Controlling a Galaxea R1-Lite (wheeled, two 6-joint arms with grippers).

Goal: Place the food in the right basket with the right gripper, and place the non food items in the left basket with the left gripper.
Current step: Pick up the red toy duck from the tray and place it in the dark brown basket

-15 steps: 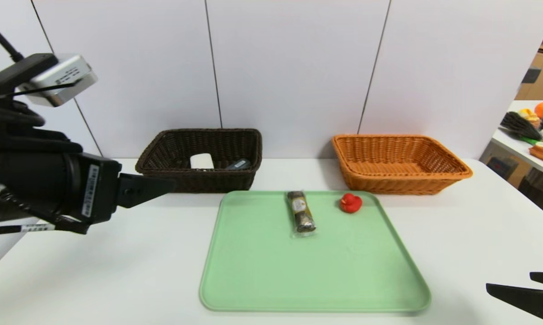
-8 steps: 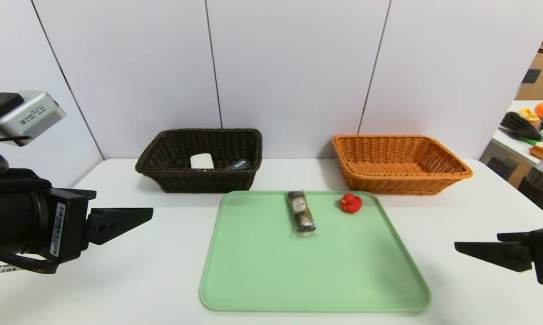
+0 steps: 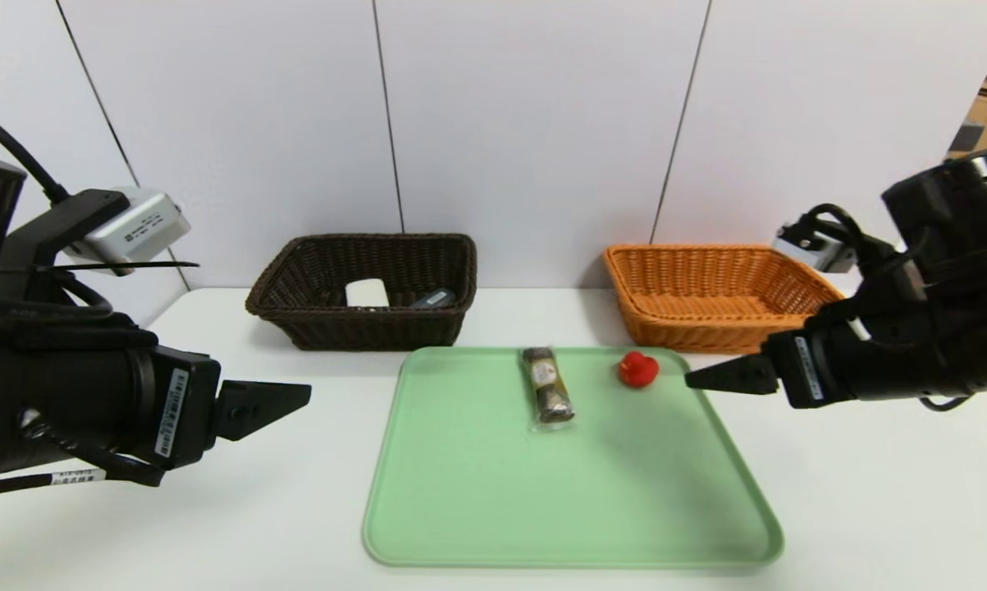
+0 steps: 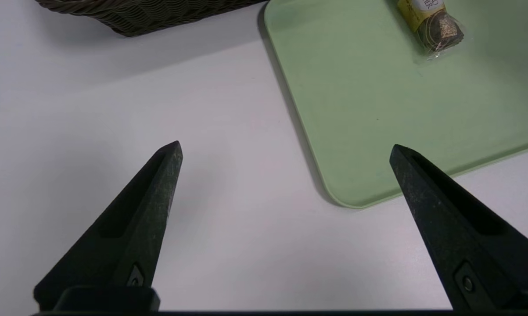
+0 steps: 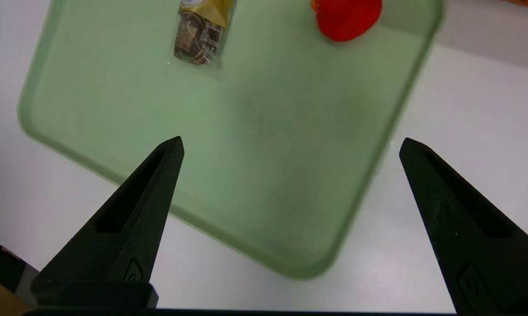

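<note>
Two items lie ahead of my spread, empty right gripper (image 5: 290,145): the snack roll (image 3: 547,384) and red duck (image 3: 637,368), both cut off in its wrist view. My left gripper (image 4: 285,149), also spread, hangs beside the green tray (image 3: 460,460).

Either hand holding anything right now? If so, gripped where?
Nothing held. Left hand and right hand are both open and empty; the snack roll and duck lie untouched on the tray.
</note>
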